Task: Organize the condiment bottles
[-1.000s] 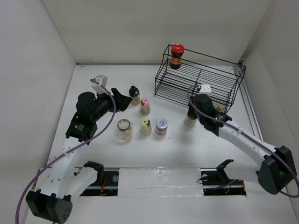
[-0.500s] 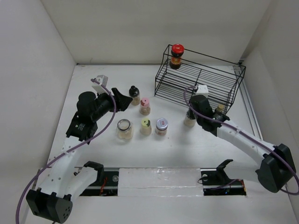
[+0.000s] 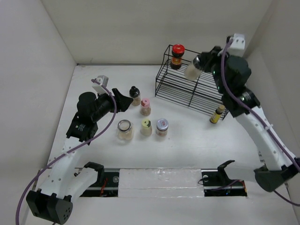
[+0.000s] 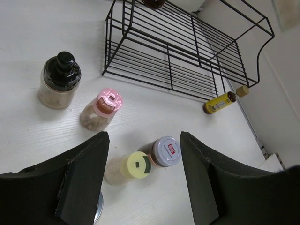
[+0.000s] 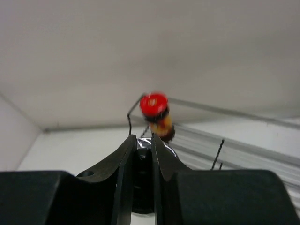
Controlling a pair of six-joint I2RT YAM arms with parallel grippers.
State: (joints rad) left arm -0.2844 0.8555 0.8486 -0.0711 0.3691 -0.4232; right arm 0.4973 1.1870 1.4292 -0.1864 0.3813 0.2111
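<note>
**Jar aimed at the top shelf**

Top view: the right gripper (image 3: 200, 63) is clamped on a tilted beige jar (image 3: 191, 71) over the wire rack (image 3: 206, 91), with the red-capped bottle (image 3: 177, 55) just ahead of its fingers.

Left wrist: the left gripper (image 4: 143, 140), jaws apart, hovers over the pink-capped bottle (image 4: 101, 110) and its neighbours.

Right wrist: the red-capped bottle is dead ahead, beyond the fingertips.
</note>
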